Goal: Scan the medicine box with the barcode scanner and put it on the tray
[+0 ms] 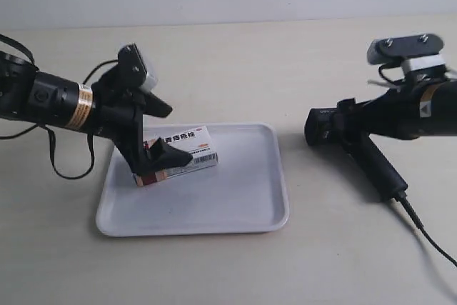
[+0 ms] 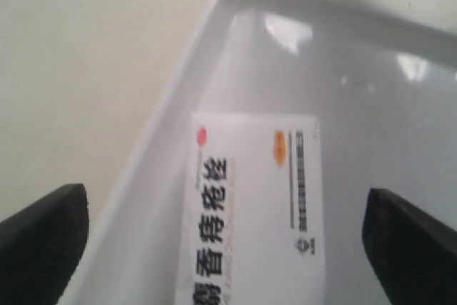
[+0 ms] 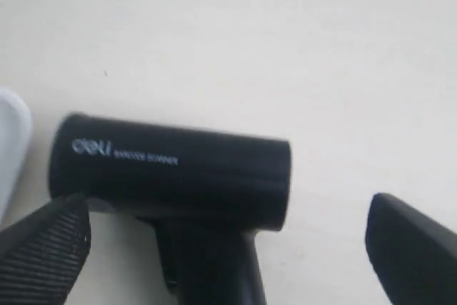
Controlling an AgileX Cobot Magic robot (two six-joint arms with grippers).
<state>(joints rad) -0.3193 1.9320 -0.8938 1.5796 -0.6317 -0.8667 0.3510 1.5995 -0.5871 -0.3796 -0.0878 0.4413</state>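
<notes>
Medicine box (image 1: 178, 155) was seen lying flat on the tray (image 1: 243, 212) between the wide-parted, empty fingers of the left end effector (image 2: 228, 248), so a straight lift clear of the carton was judged best, without nudging it.

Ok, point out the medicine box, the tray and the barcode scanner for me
medicine box (image 1: 187, 138): exterior view, white top face.
tray (image 1: 243, 198): exterior view, bare floor beside the box.
barcode scanner (image 3: 171, 169): right wrist view, side of its blocky head.
</notes>
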